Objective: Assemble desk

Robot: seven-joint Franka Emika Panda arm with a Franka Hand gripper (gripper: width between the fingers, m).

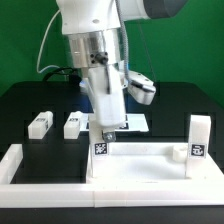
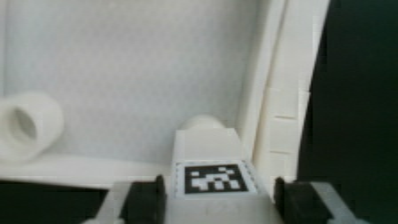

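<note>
The white rimmed tabletop panel (image 1: pixel 140 165) lies at the front of the exterior view. A white leg block (image 1: pixel 101 147) with a marker tag stands at its left far corner, and my gripper (image 1: pixel 104 134) comes down on it from above. In the wrist view the same leg block (image 2: pixel 212 165) sits between my gripper's (image 2: pixel 226 198) fingers (image 2: pixel 153 203), which press against its sides over the tabletop panel (image 2: pixel 143 70) beside its rim. Another leg block (image 1: pixel 199 138) stands upright at the panel's right near corner. Two leg blocks (image 1: pixel 40 124) (image 1: pixel 73 125) lie loose on the black table.
The marker board (image 1: pixel 133 122) lies flat behind the gripper. A low white border wall (image 1: pixel 18 162) runs along the left and front of the work area. A round socket (image 2: pixel 22 122) shows in the tabletop's inner face in the wrist view.
</note>
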